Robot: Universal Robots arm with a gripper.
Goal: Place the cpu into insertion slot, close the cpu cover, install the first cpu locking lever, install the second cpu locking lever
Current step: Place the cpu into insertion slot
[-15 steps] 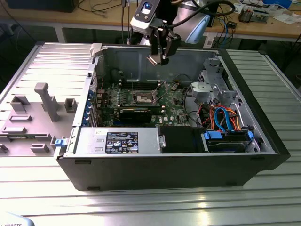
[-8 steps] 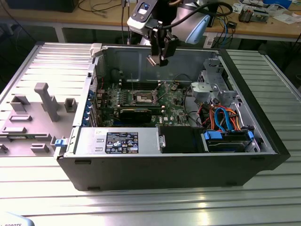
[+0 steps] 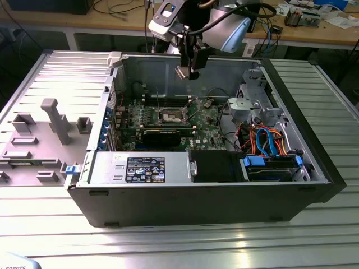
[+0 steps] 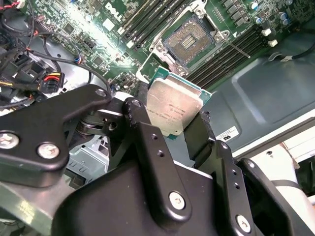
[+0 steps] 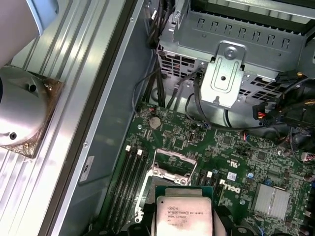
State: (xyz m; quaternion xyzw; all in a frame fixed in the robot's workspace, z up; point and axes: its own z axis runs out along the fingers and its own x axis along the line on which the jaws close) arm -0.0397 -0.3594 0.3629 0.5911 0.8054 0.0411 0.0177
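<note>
My gripper (image 3: 189,68) hangs above the open computer case, over the back of the green motherboard (image 3: 207,120). It is shut on the cpu (image 4: 174,109), a flat square chip with a silver-grey top, pinched by two opposite edges between the black fingers (image 4: 142,128). The first wrist view shows the cpu (image 5: 183,214) in the gripper (image 5: 183,222), tilted above the board. The insertion slot (image 4: 189,42) lies below and apart from the chip, uncovered, its contact field bare; it also shows as the insertion slot (image 3: 171,116). A thin lever rod (image 4: 234,46) juts out beside it. I cannot tell the cpu cover from the socket's frame.
Black memory slots (image 4: 229,56) flank the socket. A long black expansion card (image 3: 162,136) stands in front of it. A metal drive cage (image 3: 252,106), coloured cables (image 3: 269,140) and a power supply (image 3: 146,168) crowd the case. A grey fixture plate (image 3: 39,140) lies at the exterior view's left.
</note>
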